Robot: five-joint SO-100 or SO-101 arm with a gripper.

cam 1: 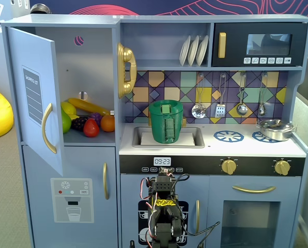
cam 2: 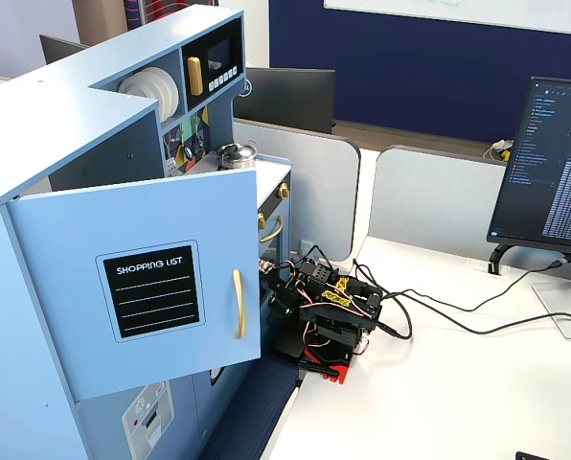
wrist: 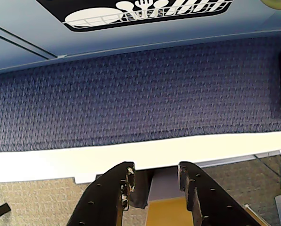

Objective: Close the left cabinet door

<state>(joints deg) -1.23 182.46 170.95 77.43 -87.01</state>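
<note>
Behind the open left cabinet door (cam 1: 34,98) lies toy fruit (cam 1: 87,122) (mixed colours); the tool (wrist: 154,175) gapes empty.

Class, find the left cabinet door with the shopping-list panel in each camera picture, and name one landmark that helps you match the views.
A fixed view: the left cabinet door stands open at far left, seen almost edge-on.
Another fixed view: the door fills the lower left, panel facing the camera.
Wrist view: not in it.
Shared landmark: its gold handle, also in the other fixed view.
</note>
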